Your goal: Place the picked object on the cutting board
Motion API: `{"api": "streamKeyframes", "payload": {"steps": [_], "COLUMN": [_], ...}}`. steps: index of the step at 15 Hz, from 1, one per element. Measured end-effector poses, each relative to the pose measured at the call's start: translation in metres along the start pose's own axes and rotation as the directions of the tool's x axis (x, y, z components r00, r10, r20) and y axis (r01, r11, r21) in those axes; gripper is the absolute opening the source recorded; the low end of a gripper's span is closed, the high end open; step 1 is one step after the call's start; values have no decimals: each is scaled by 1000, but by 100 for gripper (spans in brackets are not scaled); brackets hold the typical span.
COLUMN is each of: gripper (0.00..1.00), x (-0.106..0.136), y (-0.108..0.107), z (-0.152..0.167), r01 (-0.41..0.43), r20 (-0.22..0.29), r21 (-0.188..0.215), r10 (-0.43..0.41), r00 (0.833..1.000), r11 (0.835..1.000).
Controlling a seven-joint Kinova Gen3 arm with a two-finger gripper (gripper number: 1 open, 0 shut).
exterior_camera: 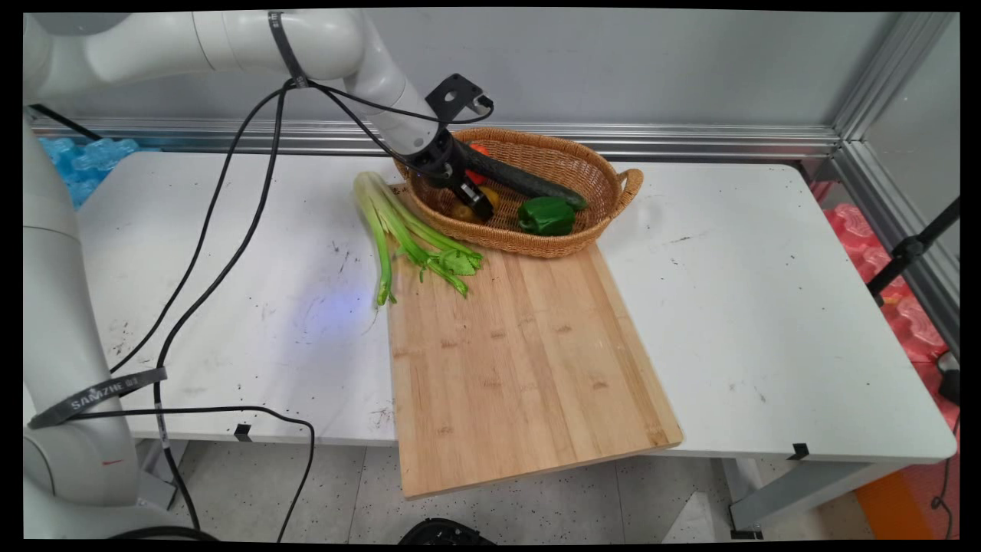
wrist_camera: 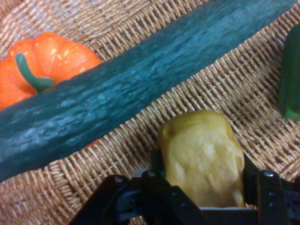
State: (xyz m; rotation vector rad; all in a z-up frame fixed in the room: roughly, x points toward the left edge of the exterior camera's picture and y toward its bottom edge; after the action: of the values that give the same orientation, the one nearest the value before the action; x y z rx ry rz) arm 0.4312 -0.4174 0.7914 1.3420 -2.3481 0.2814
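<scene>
My gripper (exterior_camera: 479, 205) (wrist_camera: 202, 161) reaches down into the wicker basket (exterior_camera: 607, 165) at the back of the table. Its fingers are shut on a lumpy yellow pepper (wrist_camera: 204, 154) (exterior_camera: 490, 198), one pressing on each side. The pepper sits low, close to the woven basket floor (wrist_camera: 234, 89). A long dark green cucumber (wrist_camera: 140, 89) (exterior_camera: 529, 181) lies diagonally just beyond it. An orange pepper (wrist_camera: 51, 56) (exterior_camera: 479, 149) with a green stem lies partly under the cucumber. At the basket's near right side is a green pepper (exterior_camera: 546, 216) (wrist_camera: 291, 70).
A bunch of celery (exterior_camera: 406, 230) lies across the far left corner of the wooden cutting board (exterior_camera: 521, 353), which overhangs the white table's (exterior_camera: 766, 307) front edge. Black cables (exterior_camera: 222, 261) hang from the arm over the table's left side.
</scene>
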Motion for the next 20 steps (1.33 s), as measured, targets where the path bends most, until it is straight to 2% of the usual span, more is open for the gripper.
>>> {"api": "streamKeyframes", "payload": {"steps": [6, 10, 17, 20], "gripper": [0, 0, 0, 0], "x": [1, 2, 2, 1], "y": [2, 4, 9, 11], "z": [-22, -53, -113, -137], "r01": [-54, -103, -182, -230], "r20": [-19, -45, -100, -124], "r21": [0, -1, -11, -21], "r10": [54, 103, 180, 226], "r00": [998, 994, 979, 966], "r11": [999, 995, 983, 973]}}
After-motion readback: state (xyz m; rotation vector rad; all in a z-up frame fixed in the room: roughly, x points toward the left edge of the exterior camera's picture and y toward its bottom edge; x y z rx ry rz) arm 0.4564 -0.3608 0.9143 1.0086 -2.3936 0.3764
